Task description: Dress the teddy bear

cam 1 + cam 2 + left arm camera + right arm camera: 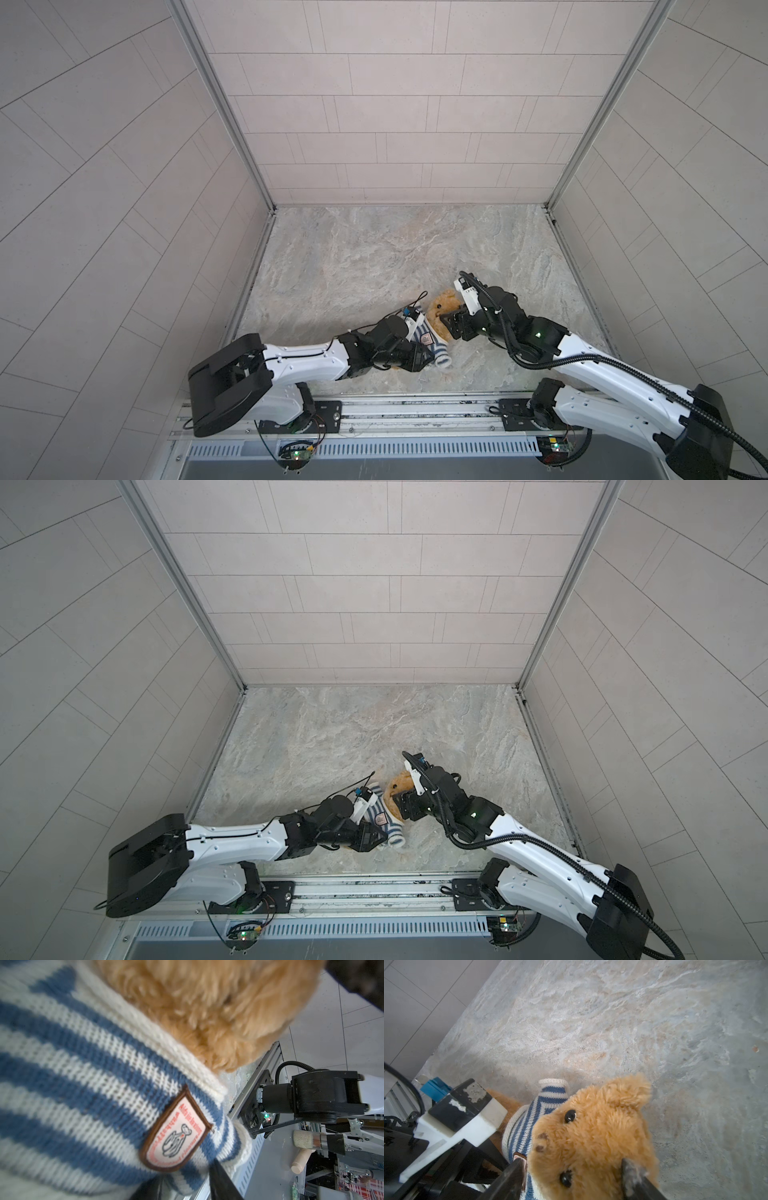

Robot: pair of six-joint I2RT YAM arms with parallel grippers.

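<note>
Bear: teddy bear (444, 306) lies on the marbled tabletop (374, 257) near its front edge, about mid-width, with its head clear of the collar.
Garment: striped sweater (428, 340) over the torso, badge (176, 1134) on the knit.
Left gripper (422, 360): at the bear's lower body; fingers part-way apart with knit between them. Cannot tell if it is clamped.
Right gripper (571, 1176): at the head; fingers spread wide to either side of the face, gripping nothing.

1. A brown-edged, shield-shaped patch (176, 1134) sits on the teddy bear's (207, 1001) striped shirt (72, 1084), just below its white collar. Red lettering rings a drawn bear but is too blurred to read.
2. In a top view, the patch (424, 340) is too small to read.
</note>
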